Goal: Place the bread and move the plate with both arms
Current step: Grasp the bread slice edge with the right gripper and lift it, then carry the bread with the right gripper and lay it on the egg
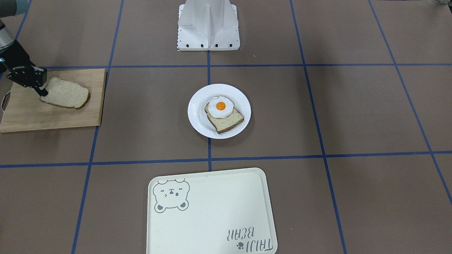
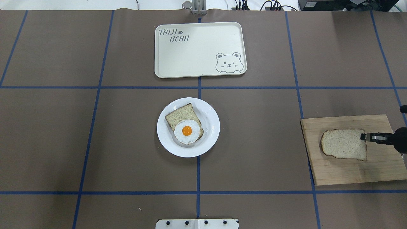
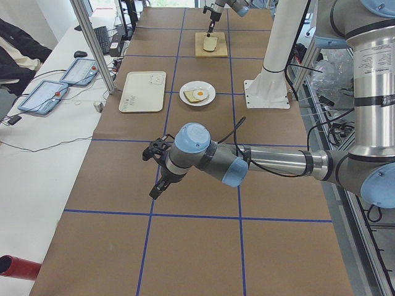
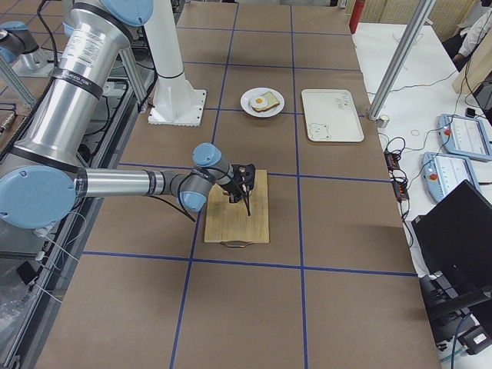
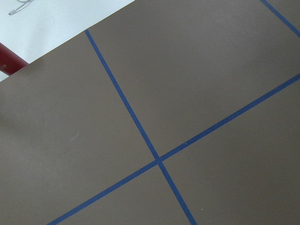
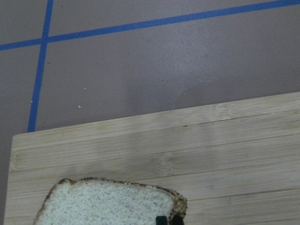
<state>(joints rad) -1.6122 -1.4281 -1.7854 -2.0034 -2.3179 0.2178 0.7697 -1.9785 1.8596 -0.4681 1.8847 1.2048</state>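
Note:
The plain bread slice point(image 1: 67, 93) lies on a wooden cutting board point(image 1: 35, 118) at the table's end on my right side; it also shows in the overhead view point(image 2: 343, 144) and the right wrist view point(image 6: 112, 204). My right gripper point(image 1: 43, 91) pinches the slice's flat crust edge, which looks slightly raised. The white plate point(image 1: 197, 121) sits mid-table and bears a second bread slice with a fried egg point(image 1: 220, 107). My left gripper point(image 3: 154, 191) hangs over bare table far from the plate, seen only from the side, so I cannot tell its state.
The cream bear tray point(image 2: 197, 51) lies beyond the plate point(image 2: 211, 127), away from the robot base point(image 1: 208, 26). The cutting board point(image 2: 349, 173) has a metal handle at its outer end. Blue tape lines grid the brown table.

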